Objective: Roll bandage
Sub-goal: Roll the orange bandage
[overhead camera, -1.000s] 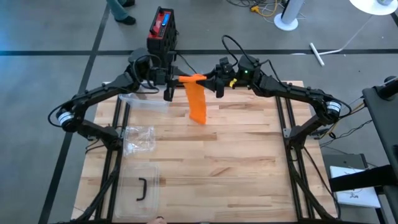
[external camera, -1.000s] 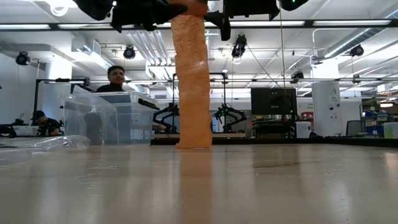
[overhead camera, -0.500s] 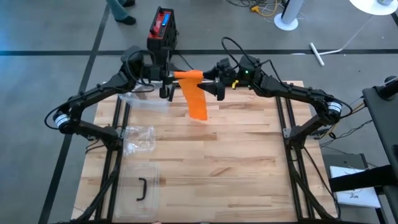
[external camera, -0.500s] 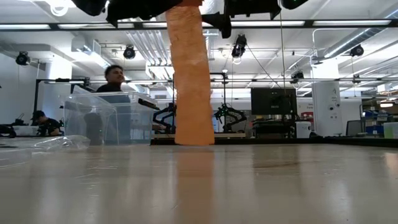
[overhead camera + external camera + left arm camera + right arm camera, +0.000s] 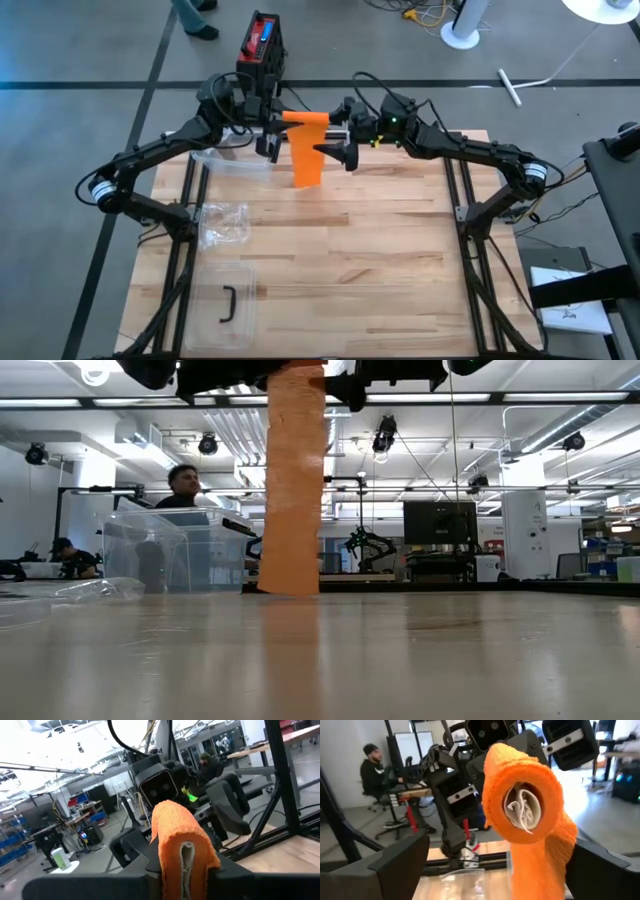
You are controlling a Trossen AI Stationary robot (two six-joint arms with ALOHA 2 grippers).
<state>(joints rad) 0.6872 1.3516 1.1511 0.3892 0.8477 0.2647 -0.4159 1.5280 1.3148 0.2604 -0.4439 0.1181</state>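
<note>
An orange bandage (image 5: 306, 150) hangs above the table's far edge, partly wound into a roll at its top, with its loose tail reaching down to the wood. In the low view the bandage (image 5: 293, 480) is a tall upright strip. My left gripper (image 5: 271, 129) is shut on one end of the roll; the bandage (image 5: 182, 845) sits pinched between the left gripper's (image 5: 183, 870) own fingers. My right gripper (image 5: 338, 128) stands open at the roll's other end. In the right wrist view its fingers (image 5: 395, 860) stand wide on both sides of the bandage (image 5: 522, 805) without touching it.
A clear plastic container (image 5: 235, 160) lies under the left arm, a crumpled plastic bag (image 5: 222, 222) sits left of centre, and a clear lid with a black handle (image 5: 228, 305) is at the near left. A person (image 5: 183, 485) is behind the table.
My right gripper has opened and let go of the roll's end. The hanging tail has swung to the left. My left gripper keeps its hold.
</note>
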